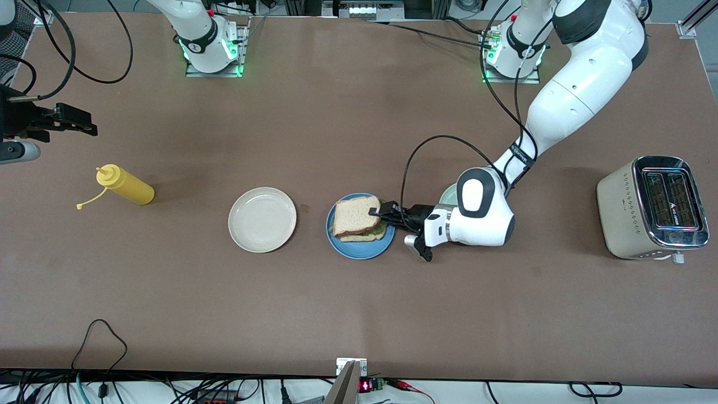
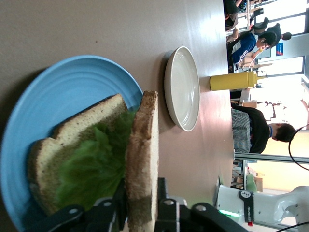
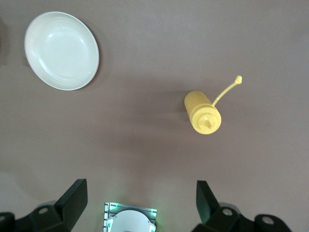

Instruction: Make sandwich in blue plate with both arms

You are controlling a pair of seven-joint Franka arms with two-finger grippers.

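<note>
- While the left gripper lies low over the blue plate's rim, at the edge toward the left arm's end of the tabletop, it has the edge of the top bread slice inside it; whether it clamps that crust or has slackened, I cannot tell.
- In the left wrist view the top slice rests against the crinkled lettuce leaf, which covers the bottom bread slice; the whole sandwich sits in the blue plate, near the middle of the tabletop.
- From the front view the top slice looks slightly askew over the lower one, with lettuce and crust peeking out at the edge nearer the front camera.
- Judgement: the step in hand is letting go of the top slice. To do it well, the gripper should part fully before it moves, then draw straight back toward the left arm's end, low and level, so the crust is not dragged or flipped off the lettuce.
- The risk is bread clinging to the gripper and sliding off the stack.
- A cream plate stands beside the blue one toward the right arm's end; a yellow squeeze bottle is farther that way.
- The right gripper moves, spread wide and empty, over bare tabletop near that bottle.
- A toaster stands at the left arm's end.
</note>
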